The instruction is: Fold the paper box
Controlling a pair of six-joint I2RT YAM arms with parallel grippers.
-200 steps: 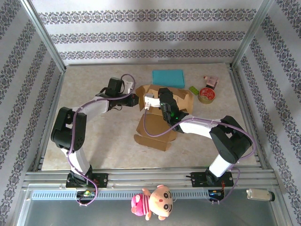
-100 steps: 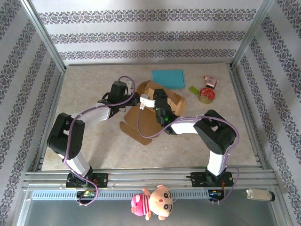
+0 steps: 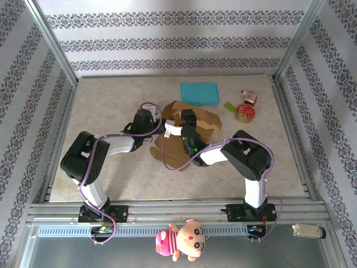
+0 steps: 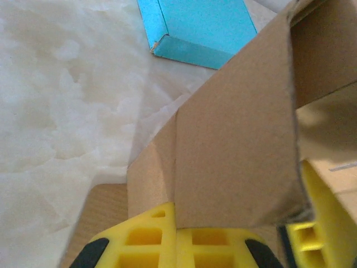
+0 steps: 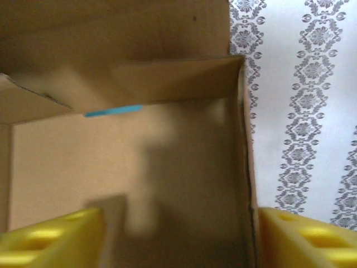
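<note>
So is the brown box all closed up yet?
No, it's open. The paper box has flaps sticking out, and the right wrist camera looks into its hollow inside.

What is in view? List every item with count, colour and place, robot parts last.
paper box: one, brown, table centre, partly folded
flat box: one, teal, just behind the paper box
tape roll: one, tan with red centre, right of the paper box
small block: one, green, left of the tape roll
small object: one, pink, behind the tape roll
plush doll: one, pink and cream, on the front rail
table: one, beige marbled
walls: three, white with grey pattern, around the table
left end effector: one, yellow fingers, shut on a paper box flap
right end effector: one, yellow fingers, open, facing into the paper box
</note>
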